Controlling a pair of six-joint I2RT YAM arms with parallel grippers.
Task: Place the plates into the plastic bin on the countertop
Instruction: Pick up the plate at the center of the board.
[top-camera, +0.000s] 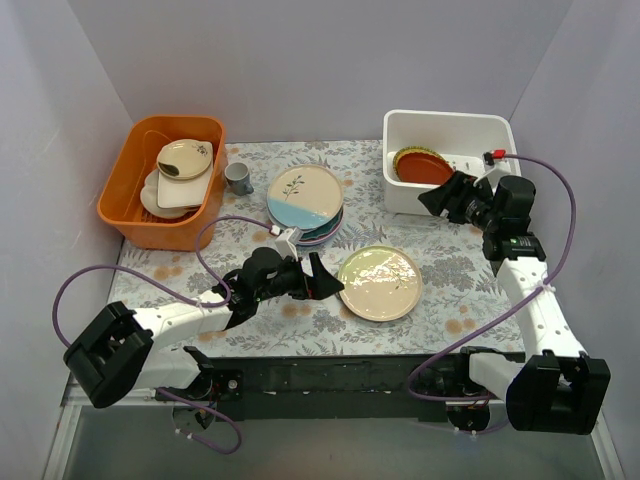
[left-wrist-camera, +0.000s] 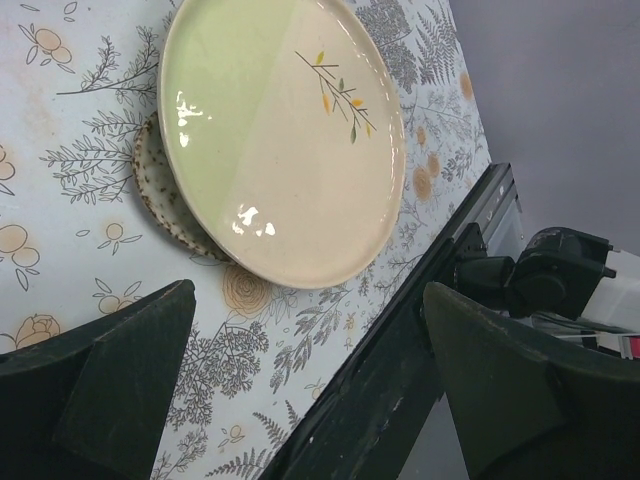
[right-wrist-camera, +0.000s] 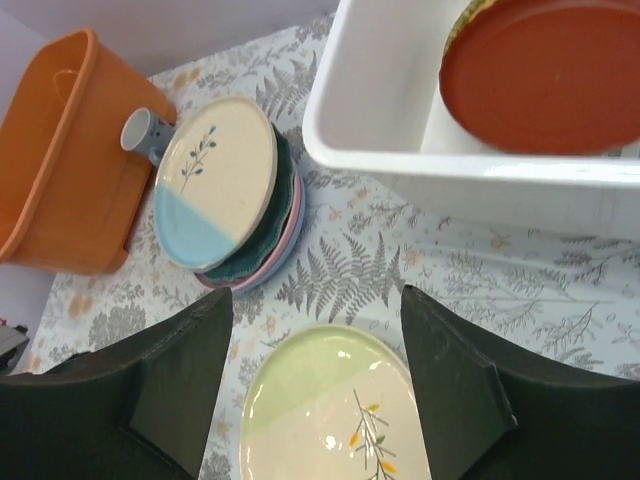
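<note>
The white plastic bin (top-camera: 447, 125) stands at the back right of the floral countertop (top-camera: 440, 270). A red-brown plate with a yellow woven edge (top-camera: 422, 166) lies in it, and shows in the right wrist view (right-wrist-camera: 545, 75). A cream-green plate with a leaf sprig (top-camera: 380, 283) lies at the front centre on a speckled plate (left-wrist-camera: 158, 195). A stack topped by a cream-and-blue plate (top-camera: 304, 196) sits mid-table over teal and pink ones (right-wrist-camera: 285, 215). My left gripper (top-camera: 325, 278) is open and empty, just left of the cream-green plate (left-wrist-camera: 285, 140). My right gripper (top-camera: 441, 196) is open and empty at the bin's front wall (right-wrist-camera: 400, 150).
An orange tub (top-camera: 160, 180) with beige dishes stands at the back left. A small grey cup (top-camera: 238, 177) sits between it and the stack. The table's black front rail (left-wrist-camera: 400, 380) runs close under my left gripper (left-wrist-camera: 310, 375).
</note>
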